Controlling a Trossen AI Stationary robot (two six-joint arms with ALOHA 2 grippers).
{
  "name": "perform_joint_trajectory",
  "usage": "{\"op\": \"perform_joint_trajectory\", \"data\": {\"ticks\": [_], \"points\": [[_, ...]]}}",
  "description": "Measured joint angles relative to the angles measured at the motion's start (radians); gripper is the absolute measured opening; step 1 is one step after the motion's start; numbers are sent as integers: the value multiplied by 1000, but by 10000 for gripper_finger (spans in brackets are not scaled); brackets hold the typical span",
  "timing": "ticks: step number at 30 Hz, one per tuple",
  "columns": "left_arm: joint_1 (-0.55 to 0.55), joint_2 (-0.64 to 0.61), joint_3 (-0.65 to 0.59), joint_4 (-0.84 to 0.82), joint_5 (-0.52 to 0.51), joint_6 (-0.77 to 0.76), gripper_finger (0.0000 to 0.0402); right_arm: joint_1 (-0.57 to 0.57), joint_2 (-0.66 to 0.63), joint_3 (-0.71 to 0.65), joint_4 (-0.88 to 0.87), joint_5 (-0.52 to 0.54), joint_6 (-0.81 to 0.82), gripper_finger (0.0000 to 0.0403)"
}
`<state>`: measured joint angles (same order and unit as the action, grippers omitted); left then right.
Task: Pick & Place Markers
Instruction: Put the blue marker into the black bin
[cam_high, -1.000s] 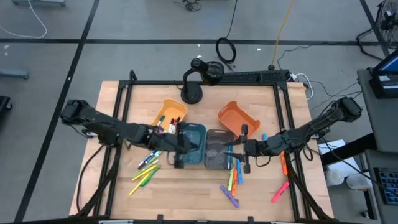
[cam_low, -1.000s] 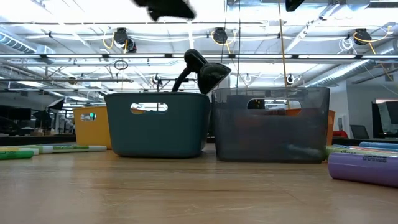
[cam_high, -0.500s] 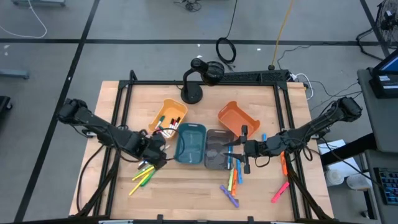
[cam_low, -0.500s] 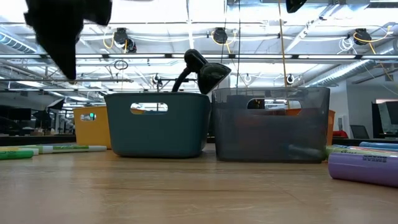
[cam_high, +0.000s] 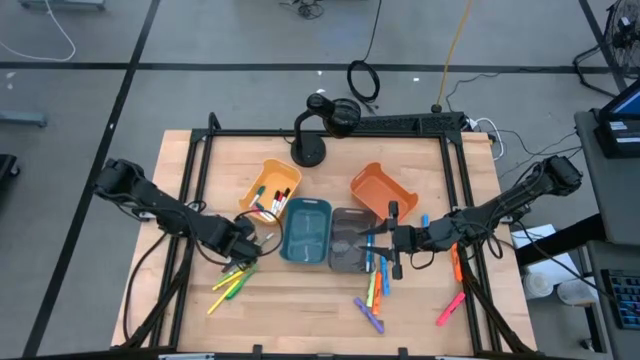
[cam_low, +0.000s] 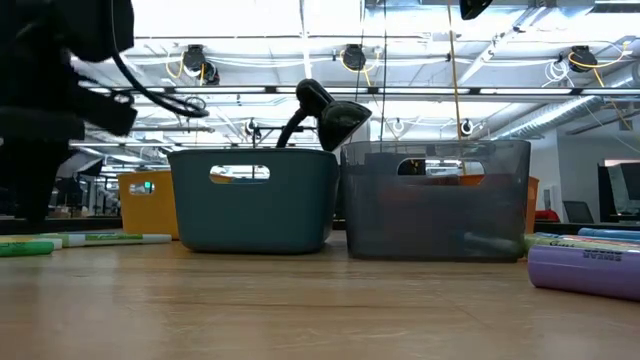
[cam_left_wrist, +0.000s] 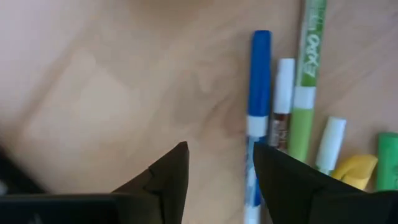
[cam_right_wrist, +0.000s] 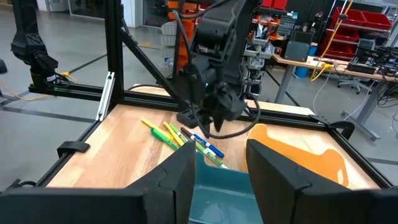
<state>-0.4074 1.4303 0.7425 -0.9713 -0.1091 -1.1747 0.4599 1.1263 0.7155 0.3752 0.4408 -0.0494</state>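
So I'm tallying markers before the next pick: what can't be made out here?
- Contents of the teal bin and grey bin: low view, opaque or dim walls hide them.
- Marker count in the yellow bin: high view, too small.
- Blue marker: left wrist view, its near end is hidden behind the left hand.

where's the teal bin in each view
High view: teal bin at table centre, touching the grey bin on its right.
Low view: teal bin left of centre, with the grey bin against its right side.
Left wrist view: not in it; only markers on the wood.
Right wrist view: its rim shows at the bottom, between the fingers.
Shared landmark: the orange bin, just beyond the grey bin.
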Motion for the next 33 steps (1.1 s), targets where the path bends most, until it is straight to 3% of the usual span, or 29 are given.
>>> {"op": "perform_joint_trajectory", "data": {"ticks": [5,24,27,33], "points": [[0,0,-55,98,14,14,184,0,0,0,0,0,0,130],[4,-8,-149,171,107,-53,180,0,0,0,1,0,0,130],[3,-7,-149,176,114,-46,148,0,0,0,1,0,0,130],[3,-6,-149,176,128,-55,29,0,0,0,1,0,0,130]]}}
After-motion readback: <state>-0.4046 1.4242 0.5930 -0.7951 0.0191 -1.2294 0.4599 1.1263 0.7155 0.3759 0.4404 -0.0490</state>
